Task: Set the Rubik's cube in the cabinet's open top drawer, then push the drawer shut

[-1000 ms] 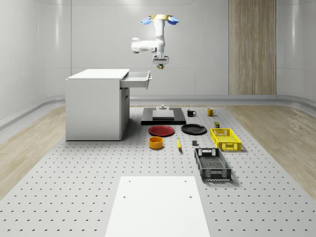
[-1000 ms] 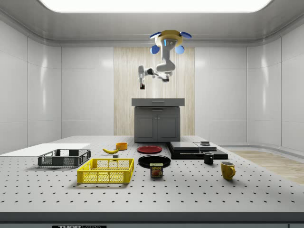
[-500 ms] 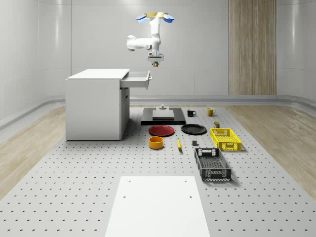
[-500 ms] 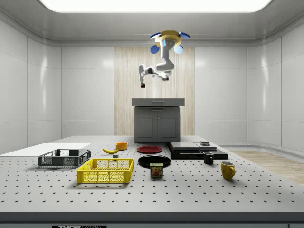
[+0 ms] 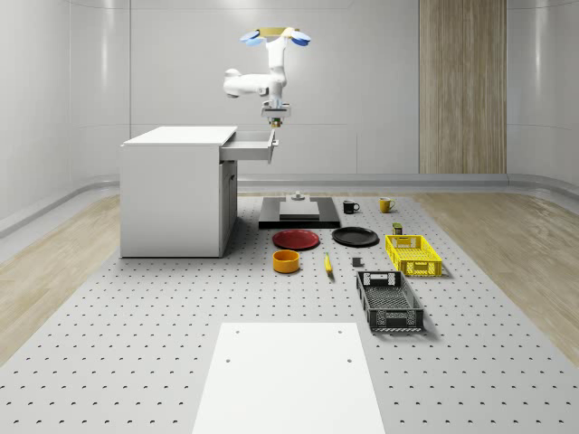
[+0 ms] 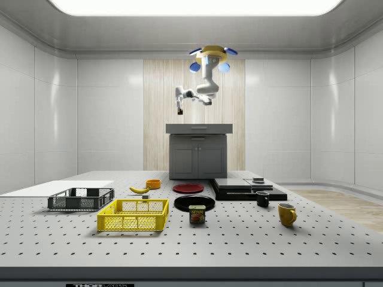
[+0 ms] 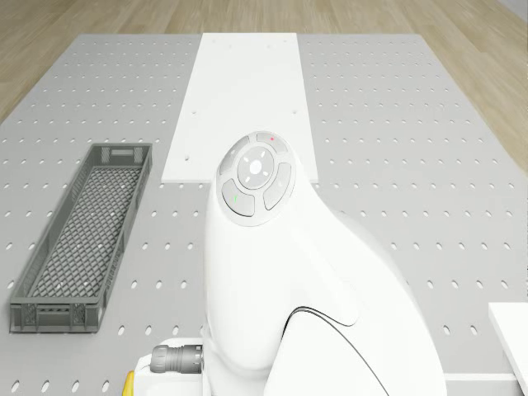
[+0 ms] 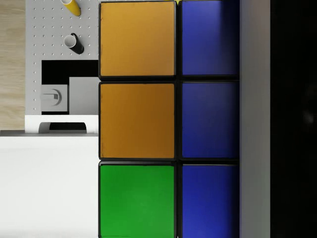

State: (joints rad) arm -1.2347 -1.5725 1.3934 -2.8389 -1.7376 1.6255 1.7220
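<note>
Your wrist view puts the Rubik's cube [image 8: 168,119] right against the lens, orange, green and blue tiles showing, clamped in the claw, with the white inside of the open drawer beneath it; the whole-scene view adds what that hides, the claw [image 5: 275,120] pointing straight down just above the outer end of the open top drawer [image 5: 251,145]. There you also see the drone [image 5: 276,36] hovering high above that drawer end, its arm [image 5: 253,83] dropping from the body, elbowing out over the cabinet [image 5: 176,194], then folding back to a vertical wrist. Your side view shows the same bent arm with the claw [image 6: 179,110] hanging above the cabinet, while the drone view looks past the arm's white link [image 7: 280,280] to the grey crate [image 7: 78,235] on the tabletop [image 7: 396,140].
</note>
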